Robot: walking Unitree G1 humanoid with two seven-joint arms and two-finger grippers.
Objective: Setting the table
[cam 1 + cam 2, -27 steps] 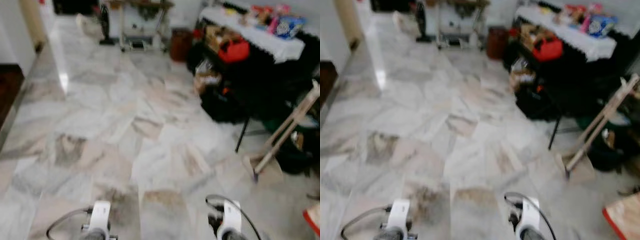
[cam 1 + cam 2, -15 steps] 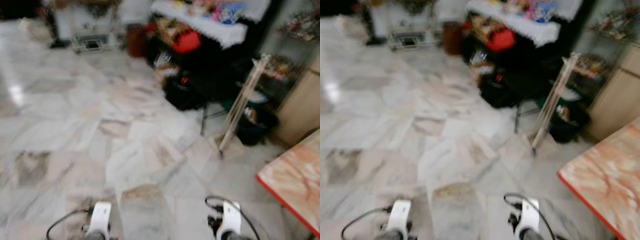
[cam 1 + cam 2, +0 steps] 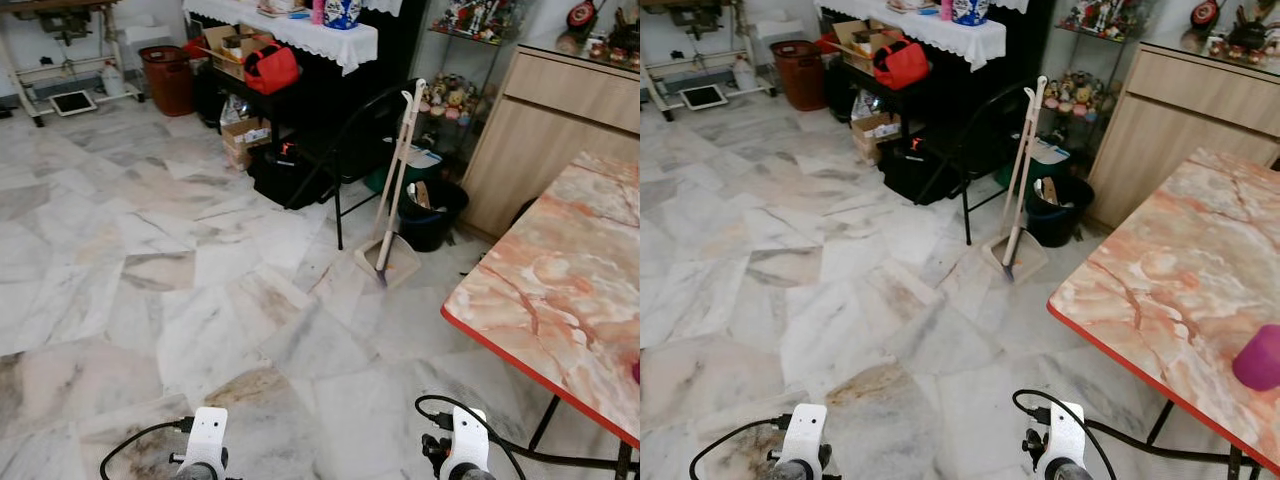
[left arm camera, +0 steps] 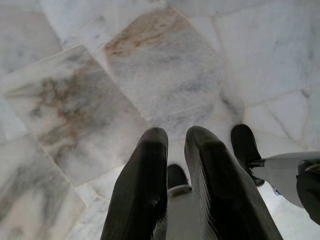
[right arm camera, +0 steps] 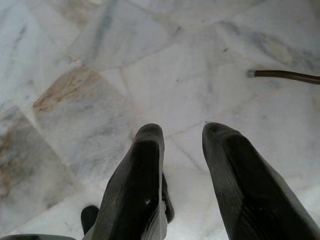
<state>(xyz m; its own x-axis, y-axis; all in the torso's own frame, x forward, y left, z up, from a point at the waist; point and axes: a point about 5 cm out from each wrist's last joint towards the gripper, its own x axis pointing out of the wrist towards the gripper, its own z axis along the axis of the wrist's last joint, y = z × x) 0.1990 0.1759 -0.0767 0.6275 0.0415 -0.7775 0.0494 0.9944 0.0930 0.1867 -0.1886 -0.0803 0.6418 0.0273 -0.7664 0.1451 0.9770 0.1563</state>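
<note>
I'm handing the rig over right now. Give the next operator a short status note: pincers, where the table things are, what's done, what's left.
Left pincer: empty, fingers nearly together, hanging over the marble floor.
Right pincer: open, empty, also hanging over the floor.
Marble-topped table with red edge: ahead on the robot's right. A purple cup stands near its close edge; the rest of the visible top is bare.
Done: robot has turned partway toward the table. Nothing is in hand.
Left: fetch and lay the settings; none can be seen yet.
</note>
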